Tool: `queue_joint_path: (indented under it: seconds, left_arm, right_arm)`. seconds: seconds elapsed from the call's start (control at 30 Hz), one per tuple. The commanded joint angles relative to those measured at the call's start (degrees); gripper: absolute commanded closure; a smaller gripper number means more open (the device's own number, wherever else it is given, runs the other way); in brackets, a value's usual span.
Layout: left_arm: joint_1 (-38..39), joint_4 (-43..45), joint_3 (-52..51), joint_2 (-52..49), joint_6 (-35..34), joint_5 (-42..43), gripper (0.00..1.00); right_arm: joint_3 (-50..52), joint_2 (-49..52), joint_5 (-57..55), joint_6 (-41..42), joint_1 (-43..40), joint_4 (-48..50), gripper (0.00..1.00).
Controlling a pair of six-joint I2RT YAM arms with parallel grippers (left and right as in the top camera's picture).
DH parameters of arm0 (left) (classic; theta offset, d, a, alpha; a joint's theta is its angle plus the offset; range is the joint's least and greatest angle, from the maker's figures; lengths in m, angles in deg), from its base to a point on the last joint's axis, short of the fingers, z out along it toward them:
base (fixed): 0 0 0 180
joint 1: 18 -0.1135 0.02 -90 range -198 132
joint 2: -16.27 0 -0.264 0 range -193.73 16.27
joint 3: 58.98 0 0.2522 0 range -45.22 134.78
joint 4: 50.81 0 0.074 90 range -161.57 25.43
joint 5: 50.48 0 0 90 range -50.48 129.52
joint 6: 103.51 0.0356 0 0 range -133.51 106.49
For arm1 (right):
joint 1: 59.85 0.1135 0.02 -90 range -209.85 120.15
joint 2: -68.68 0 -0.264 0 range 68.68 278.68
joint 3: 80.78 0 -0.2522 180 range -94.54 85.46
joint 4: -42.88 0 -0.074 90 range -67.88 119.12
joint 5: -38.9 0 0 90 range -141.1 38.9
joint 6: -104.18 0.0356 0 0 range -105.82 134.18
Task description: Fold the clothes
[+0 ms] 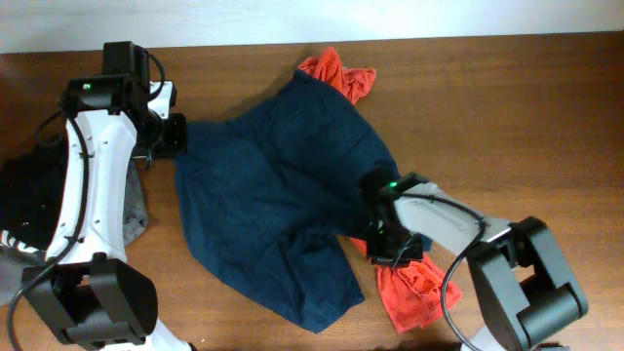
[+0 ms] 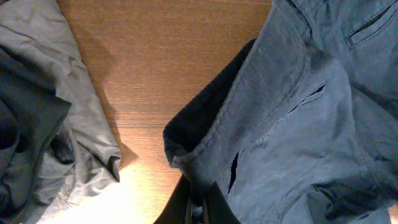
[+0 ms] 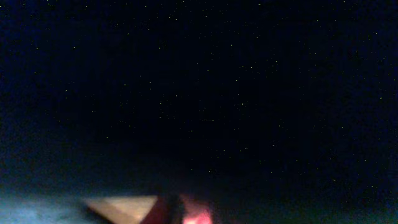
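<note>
Dark blue shorts [image 1: 278, 195] lie spread across the middle of the table. My left gripper [image 1: 178, 136] is shut on the shorts' left edge; the left wrist view shows the fingers [image 2: 199, 202] pinching the blue fabric [image 2: 292, 118] at a hem. My right gripper [image 1: 382, 239] is at the shorts' right edge, closing on the red cloth. The right wrist view is almost black with blue fabric [image 3: 199, 93] over the lens, so its fingers are hidden. A red garment [image 1: 414, 288] lies under the shorts and also sticks out at the top [image 1: 341, 73].
A pile of grey and black clothes [image 1: 29, 205] lies at the left table edge and shows in the left wrist view [image 2: 43, 112]. Bare wood [image 1: 507, 127] lies to the right.
</note>
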Motion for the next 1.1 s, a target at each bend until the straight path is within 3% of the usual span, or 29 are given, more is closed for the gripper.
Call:
queue_joint_path:
  seconds: [0.0, 0.5, 0.73, 0.93, 1.0, 1.07]
  left_arm:
    - [-0.2, 0.1, 0.3, 0.0, -0.6, -0.8, 0.99]
    - [-4.4, -0.5, 0.3, 0.0, -1.2, 0.7, 1.0]
    - [-4.4, -0.5, 0.3, 0.0, -1.2, 0.7, 1.0]
    - [-4.4, -1.4, 0.3, 0.0, -1.2, 0.7, 1.0]
    - [-4.4, -1.4, 0.3, 0.0, -1.2, 0.7, 1.0]
    - [-4.4, -1.4, 0.3, 0.0, -1.2, 0.8, 1.0]
  right_arm:
    - [3.5, 3.0, -10.8, 7.6, -7.5, 0.5, 0.94]
    - [-2.3, 2.8, -10.8, 4.9, -48.2, 2.8, 0.96]
    - [-13.3, 2.8, -11.2, 3.3, -60.3, -2.0, 0.96]
    - [-28.5, 2.8, -10.8, 2.0, -68.3, -11.8, 0.96]
    - [-32.6, 2.7, -5.0, -4.4, -68.9, -12.9, 0.93]
    - [-34.7, 2.6, 5.3, -14.4, -68.0, -11.9, 0.81]
